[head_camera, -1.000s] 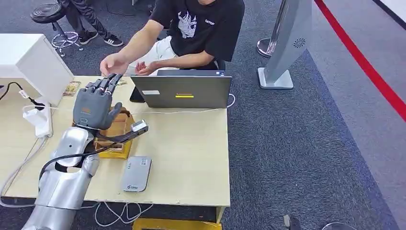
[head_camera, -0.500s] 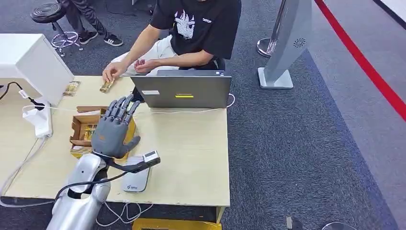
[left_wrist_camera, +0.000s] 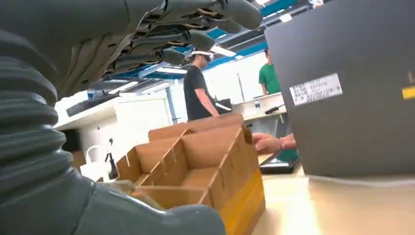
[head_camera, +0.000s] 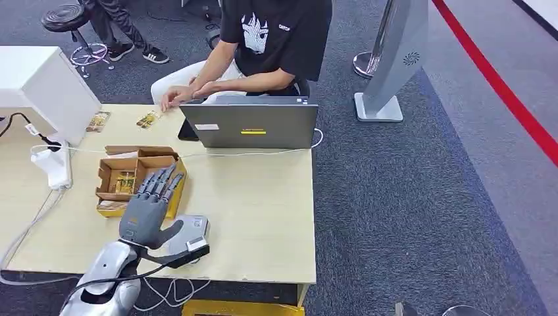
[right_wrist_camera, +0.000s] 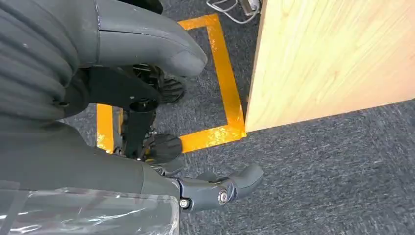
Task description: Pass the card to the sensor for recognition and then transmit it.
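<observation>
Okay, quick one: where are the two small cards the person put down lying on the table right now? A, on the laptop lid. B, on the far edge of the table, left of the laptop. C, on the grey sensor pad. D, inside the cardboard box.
B: the two cards lie on the table's far edge, left of the laptop, beyond the cardboard box.

The grey, flat, rounded-rectangular sensor (head_camera: 189, 235) lies flat on the table (head_camera: 263, 210) near its front edge, just beside the yellow-sided cardboard box (head_camera: 135, 172), partly covered by the left hand (head_camera: 146, 214); the card cannot be made out in the hand.
</observation>
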Available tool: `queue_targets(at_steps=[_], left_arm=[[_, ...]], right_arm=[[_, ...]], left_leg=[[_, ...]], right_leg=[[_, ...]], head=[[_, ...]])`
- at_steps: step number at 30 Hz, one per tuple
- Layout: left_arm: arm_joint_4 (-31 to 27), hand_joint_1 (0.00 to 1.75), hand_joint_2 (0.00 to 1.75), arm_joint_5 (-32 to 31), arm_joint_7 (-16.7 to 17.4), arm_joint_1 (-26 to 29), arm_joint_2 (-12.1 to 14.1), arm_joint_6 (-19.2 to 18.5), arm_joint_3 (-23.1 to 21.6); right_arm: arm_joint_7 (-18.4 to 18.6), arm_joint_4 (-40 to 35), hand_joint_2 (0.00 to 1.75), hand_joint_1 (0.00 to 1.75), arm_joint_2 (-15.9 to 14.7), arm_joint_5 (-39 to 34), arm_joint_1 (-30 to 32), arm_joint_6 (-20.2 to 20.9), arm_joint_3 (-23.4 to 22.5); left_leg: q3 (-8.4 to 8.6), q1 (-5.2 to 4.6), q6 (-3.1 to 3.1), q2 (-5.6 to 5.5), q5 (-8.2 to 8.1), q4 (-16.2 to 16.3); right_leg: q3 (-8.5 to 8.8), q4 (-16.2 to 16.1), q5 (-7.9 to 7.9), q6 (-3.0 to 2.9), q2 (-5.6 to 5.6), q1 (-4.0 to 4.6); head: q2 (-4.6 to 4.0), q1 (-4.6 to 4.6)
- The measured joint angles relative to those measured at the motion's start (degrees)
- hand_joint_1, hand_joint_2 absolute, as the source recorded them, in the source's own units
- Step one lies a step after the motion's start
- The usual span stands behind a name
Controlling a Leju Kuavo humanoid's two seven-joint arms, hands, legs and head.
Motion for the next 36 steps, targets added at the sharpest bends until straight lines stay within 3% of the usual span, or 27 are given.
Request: queue_targets(at_steps=[7,15,36], left_arm=[[-0.11,0.00,1.75,0.85,0.09,2.19,2.17,0.18,0.91],[2.27,0.00,1.75,0.74,-0.85,2.95,4.00,1.36,5.66],[4.85,0.00,1.75,0.29,-1.11,2.46,4.40,1.38,8.74]], right_arm=[[-0.07,0.00,1.75,0.00,0.00,0.20,0.13,0.28,0.00],[0.04,0.00,1.75,0.00,0.07,0.52,0.10,0.39,0.00],[0.07,0.00,1.75,0.00,0.41,0.77,0.07,0.48,0.00]], left_leg=[[0.00,0.00,0.01,-0.02,0.01,0.00],[0.00,0.01,0.00,-0.04,0.01,0.00],[-0.01,0.00,0.00,-0.05,0.01,0.00]], right_leg=[[0.03,0.00,0.01,0.02,-0.01,0.00],[0.02,0.00,0.01,0.01,-0.02,0.01],[0.02,0.00,0.01,0.01,-0.03,0.00]], head=[[0.00,0.02],[0.00,0.04],[0.00,0.02]])
